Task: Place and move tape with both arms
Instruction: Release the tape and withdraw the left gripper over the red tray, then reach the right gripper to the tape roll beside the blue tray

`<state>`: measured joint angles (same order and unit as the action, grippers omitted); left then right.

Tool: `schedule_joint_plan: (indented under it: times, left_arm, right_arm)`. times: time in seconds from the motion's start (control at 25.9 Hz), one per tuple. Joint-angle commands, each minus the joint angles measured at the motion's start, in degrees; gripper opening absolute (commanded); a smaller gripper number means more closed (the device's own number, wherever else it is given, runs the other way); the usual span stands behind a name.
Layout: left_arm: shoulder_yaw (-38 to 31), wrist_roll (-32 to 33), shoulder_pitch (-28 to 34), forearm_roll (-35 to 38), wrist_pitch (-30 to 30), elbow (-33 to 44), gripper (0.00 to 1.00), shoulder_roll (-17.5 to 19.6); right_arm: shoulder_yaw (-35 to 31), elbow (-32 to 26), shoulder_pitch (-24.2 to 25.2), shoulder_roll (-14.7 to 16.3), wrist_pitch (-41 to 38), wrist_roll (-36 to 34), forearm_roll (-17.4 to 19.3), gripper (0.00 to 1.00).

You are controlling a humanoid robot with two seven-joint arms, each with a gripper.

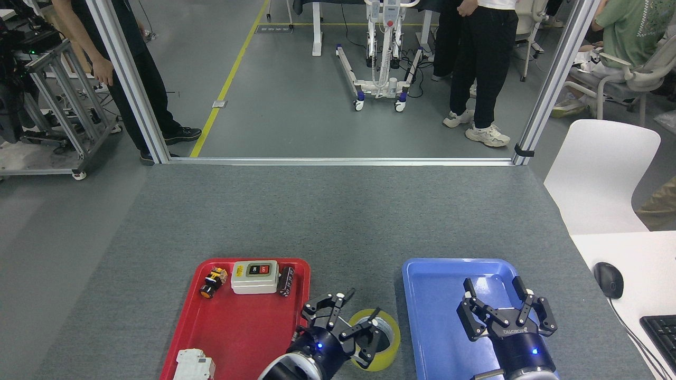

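The tape lies flat on the grey table, in the gap between the red tray and the blue tray, near the bottom edge of the view. The left tool hangs over the roll with its black fingers spread open; one finger reaches over the roll's hole, the others stand to the left of it, by the right rim of the red tray. Nothing is clamped between them, though whether the finger tip touches the roll's inner wall I cannot tell. A blue light shows on that tool's wrist. The right tool is over the blue tray, well apart from the tape, its fingers open and holding nothing, with a blue light on its wrist too. In the red tray, along the far edge, sit a small yellow and black part, a pale switch box with a red and black button face, and a dark cylindrical piece just beside the box; a white block lies at the tray's near left corner. To the right, a white desk carries a black mouse and the corner of a keyboard, with a white chair behind it. Beyond the table, people stand on the floor.
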<state>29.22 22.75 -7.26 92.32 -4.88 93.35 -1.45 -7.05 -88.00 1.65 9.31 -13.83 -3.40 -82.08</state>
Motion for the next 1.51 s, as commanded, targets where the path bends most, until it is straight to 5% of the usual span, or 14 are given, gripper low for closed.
schedule_joint_plan:
  times: [0.0, 0.35, 0.58, 1.04, 1.2, 1.47]
  left_arm:
    - [-8.7, -1.5, 0.8, -0.1, 0.5, 0.5, 0.96, -0.1]
    - [-26.4, -10.6, 0.8, -10.5, 1.2, 0.2, 0.96, -0.3]
    - [-27.0, -13.4, 0.7, -10.5, 9.9, -1.2, 0.96, -0.7]
    - [-26.9, -16.2, 0.8, -10.8, 10.1, -0.7, 0.98, -4.1]
    - [-27.0, -15.9, 0.8, -11.6, 8.0, -1.0, 0.98, -3.2]
    - [-26.7, -16.2, 4.3, -11.8, 6.6, -0.5, 0.99, -3.8]
  right_arm:
    - [3.9, 1.1, 0.2, -0.3, -1.9, 2.5, -0.1, 1.0]
    - [15.8, 6.7, -3.9, -3.9, 4.2, 10.7, -0.2, 1.0]
    - [19.8, 12.6, -7.3, -5.1, 7.3, 15.4, -2.4, 0.97]
    - [20.5, 14.0, -8.3, -4.9, 6.2, 21.9, -2.6, 0.96]
    - [20.8, 14.2, -8.4, -4.9, 6.0, 22.6, -2.6, 0.78]
    - [20.8, 14.1, -8.4, -4.6, 3.5, 25.3, -2.8, 0.16]
